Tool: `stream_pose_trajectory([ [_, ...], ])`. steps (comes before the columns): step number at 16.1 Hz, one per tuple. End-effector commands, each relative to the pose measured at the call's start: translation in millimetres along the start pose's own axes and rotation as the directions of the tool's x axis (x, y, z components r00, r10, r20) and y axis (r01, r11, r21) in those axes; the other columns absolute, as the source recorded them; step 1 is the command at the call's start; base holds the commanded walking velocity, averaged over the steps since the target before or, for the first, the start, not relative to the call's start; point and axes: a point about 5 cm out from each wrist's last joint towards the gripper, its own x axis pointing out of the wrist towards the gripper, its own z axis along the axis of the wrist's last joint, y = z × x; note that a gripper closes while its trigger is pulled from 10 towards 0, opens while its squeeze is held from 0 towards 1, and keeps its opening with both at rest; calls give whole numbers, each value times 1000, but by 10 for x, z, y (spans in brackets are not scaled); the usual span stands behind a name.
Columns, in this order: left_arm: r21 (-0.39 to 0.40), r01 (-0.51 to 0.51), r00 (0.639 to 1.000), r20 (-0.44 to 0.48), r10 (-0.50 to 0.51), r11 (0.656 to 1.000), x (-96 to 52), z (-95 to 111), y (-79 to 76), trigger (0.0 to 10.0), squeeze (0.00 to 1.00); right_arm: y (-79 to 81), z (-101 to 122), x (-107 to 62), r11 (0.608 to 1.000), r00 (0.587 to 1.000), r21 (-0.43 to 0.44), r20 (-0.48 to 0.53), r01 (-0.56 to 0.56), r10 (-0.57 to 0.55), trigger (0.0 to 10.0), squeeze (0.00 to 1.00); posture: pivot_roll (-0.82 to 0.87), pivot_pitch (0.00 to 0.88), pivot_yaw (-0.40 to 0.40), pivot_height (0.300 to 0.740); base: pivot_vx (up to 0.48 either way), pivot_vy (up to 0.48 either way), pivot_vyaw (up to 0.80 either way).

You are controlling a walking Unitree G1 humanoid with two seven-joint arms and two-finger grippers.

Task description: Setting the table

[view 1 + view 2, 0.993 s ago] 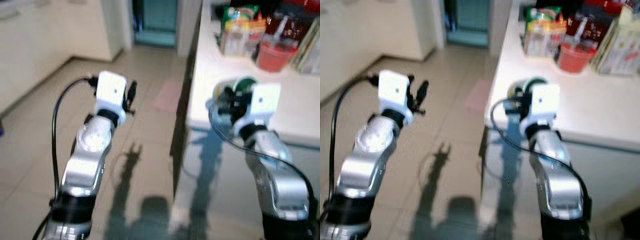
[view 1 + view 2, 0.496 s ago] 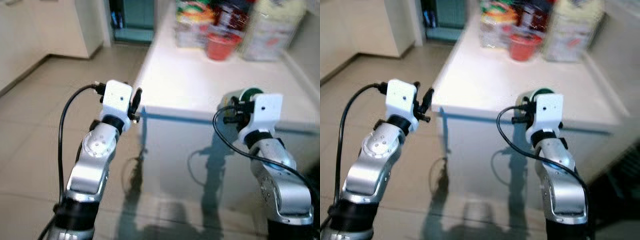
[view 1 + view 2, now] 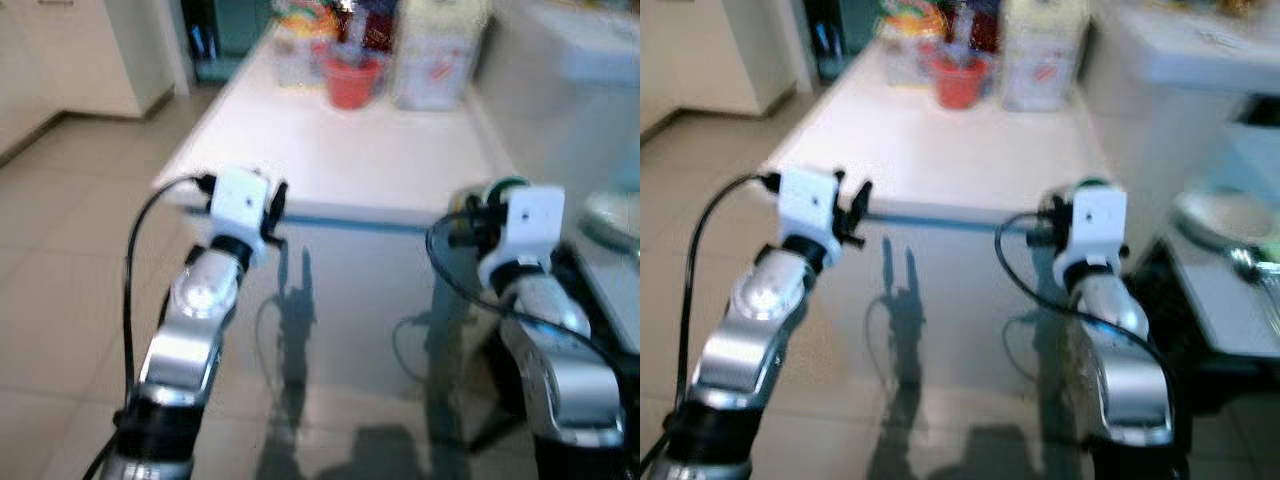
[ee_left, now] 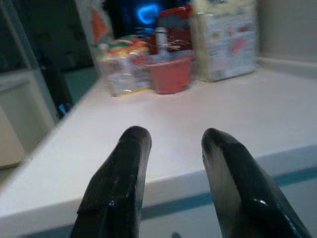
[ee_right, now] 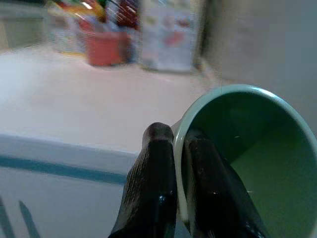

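My right gripper [image 5: 173,148] is shut on the rim of a green cup [image 5: 247,148], one finger inside and one outside. In the eye views the green cup [image 3: 503,186] shows just ahead of the right wrist, held in the air near the front right corner of the white table [image 3: 330,150]. My left gripper [image 4: 171,144] is open with nothing between its fingers, and it hangs just before the table's front edge. The left gripper [image 3: 277,200] sits at the table's near left corner in the left eye view.
At the table's far end stand a red cup [image 3: 352,82] with utensils, a white carton [image 3: 430,60] and colourful packets [image 3: 298,45]. A second table with a plate [image 3: 1220,215] is at the right. Tiled floor [image 3: 60,230] lies to the left.
The camera has swung and moved back a little, so the table now lies straight ahead between both arms. The right gripper still holds the green cup; the left stays open.
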Motion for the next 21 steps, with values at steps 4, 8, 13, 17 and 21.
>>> stream_pose_trajectory([
  [4, 14, 1, 1000, 23, -1, 1000, 42, 65, -11, 10000, 0, -8, 55, 25, 1000, 1000, 9, 16, 4, -4, 10000, 0, -13, 0, -12, 740, 0, -480, 0],
  [8, 16, 9, 1000, 23, -9, 1000, 69, 62, -2, 10000, 0, -1, 84, 24, 1000, 1000, 21, 24, 11, -12, 10000, 0, -29, 0, 2, 740, 0, -480, 0],
  [13, 26, -7, 999, 44, 5, 1000, 99, 113, 36, 10000, 0, 10, 85, 63, 999, 999, 27, 29, 19, -19, 10000, 0, -19, 0, 7, 740, 0, -480, 0],
  [17, 33, 0, 999, 42, -1, 999, 89, 96, 4, 10000, 0, -10, 58, 62, 999, 999, 29, 22, 30, -30, 10000, 0, -5, 0, -3, 740, 0, -480, 0],
  [21, 51, 24, 999, 47, -27, 998, 98, 105, 3, 10000, 0, 10, 81, 78, 999, 999, 30, 23, 40, -40, 10000, 0, -24, 0, 8, 740, 0, -480, 0],
])
